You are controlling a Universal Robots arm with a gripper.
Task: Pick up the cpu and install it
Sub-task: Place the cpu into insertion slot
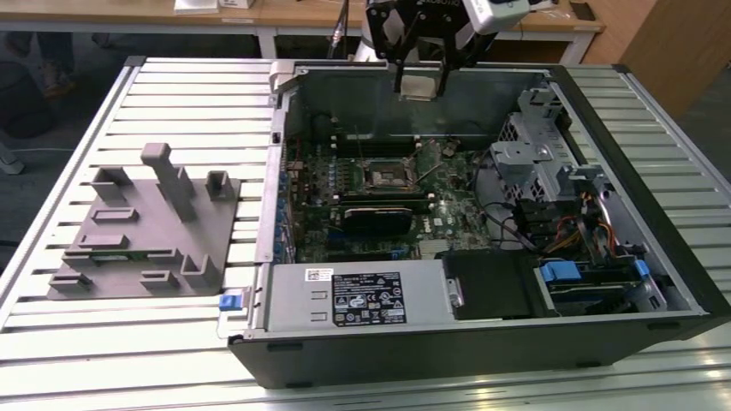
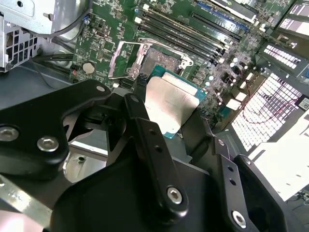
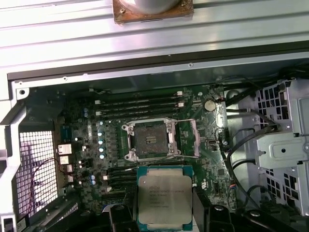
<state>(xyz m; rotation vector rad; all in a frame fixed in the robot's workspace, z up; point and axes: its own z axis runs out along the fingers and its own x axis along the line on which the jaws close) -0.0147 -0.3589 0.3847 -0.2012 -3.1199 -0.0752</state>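
Fingers (image 3: 121, 218) of your gripper (image 3: 166, 222) are clamped on two opposite edges of the cpu (image 3: 164, 195), so the tool is narrowed to the chip's width and carrying it. In the first wrist view you see the cpu's silvery metal top with its green border, held flat. In the second wrist view the cpu (image 2: 171, 104) sits between the black fingers (image 2: 145, 133), tilted in the picture.

In the exterior view your gripper (image 1: 420, 81) hangs with the cpu (image 1: 418, 88) in the air above the open computer case (image 1: 480, 342), over the case's far wall, clear of the motherboard (image 1: 440, 214) below.

The socket (image 3: 149, 140) on the motherboard stands uncovered, with its load plate (image 2: 126, 60) swung open beside it; the cpu is apart from it, not seated. Memory slots (image 3: 140, 104) run just beside the socket.

On the exterior view's left, a grey tray (image 1: 149, 231) lies on the slatted table (image 1: 68, 342), well apart from the case.
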